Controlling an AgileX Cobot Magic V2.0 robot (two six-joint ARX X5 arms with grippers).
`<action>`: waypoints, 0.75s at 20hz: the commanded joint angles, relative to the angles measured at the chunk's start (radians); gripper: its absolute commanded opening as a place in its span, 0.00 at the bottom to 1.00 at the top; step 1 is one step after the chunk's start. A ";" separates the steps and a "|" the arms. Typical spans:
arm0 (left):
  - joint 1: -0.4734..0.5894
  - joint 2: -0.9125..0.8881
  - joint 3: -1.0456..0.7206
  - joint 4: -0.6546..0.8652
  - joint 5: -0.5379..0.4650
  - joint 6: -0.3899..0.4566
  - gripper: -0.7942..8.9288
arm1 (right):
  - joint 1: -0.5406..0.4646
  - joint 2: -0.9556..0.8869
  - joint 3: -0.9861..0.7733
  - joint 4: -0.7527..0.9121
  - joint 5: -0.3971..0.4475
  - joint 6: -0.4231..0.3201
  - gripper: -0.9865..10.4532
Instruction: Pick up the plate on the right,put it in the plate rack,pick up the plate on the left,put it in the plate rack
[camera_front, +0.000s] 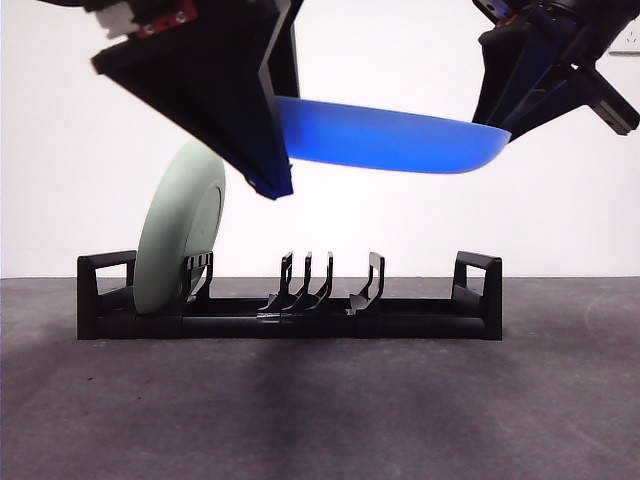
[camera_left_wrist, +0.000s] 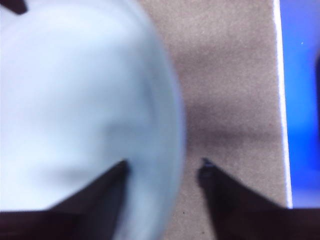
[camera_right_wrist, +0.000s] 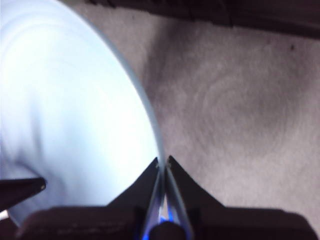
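Observation:
The black plate rack (camera_front: 300, 322) stands on the table. A pale green plate (camera_front: 180, 240) stands on edge in its left end. My left gripper (camera_front: 272, 185) hangs just above and to the right of that plate. In the left wrist view it (camera_left_wrist: 162, 167) is open, with the blue plate's rim blurred between its jaws. A blue plate (camera_front: 400, 137) hangs nearly level above the rack. My right gripper (camera_front: 497, 115) is shut on its right rim. The right wrist view shows those jaws (camera_right_wrist: 163, 160) pinching the plate's (camera_right_wrist: 65, 110) edge.
The rack's middle and right prongs (camera_front: 310, 280) hold nothing. Dark grey table (camera_front: 320, 420) spreads in front of the rack, with a white wall behind. Something blue beyond the table's edge (camera_left_wrist: 302, 100) shows at the side of the left wrist view.

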 joint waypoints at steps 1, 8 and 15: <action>0.008 0.006 -0.001 0.005 0.013 0.012 0.07 | 0.000 -0.007 -0.002 -0.008 -0.010 -0.023 0.07; 0.010 0.006 -0.001 0.013 0.030 0.012 0.07 | -0.001 -0.019 -0.002 -0.007 -0.007 -0.033 0.10; 0.012 0.006 -0.001 0.147 0.032 -0.069 0.07 | -0.089 -0.148 -0.002 0.121 0.003 -0.033 0.36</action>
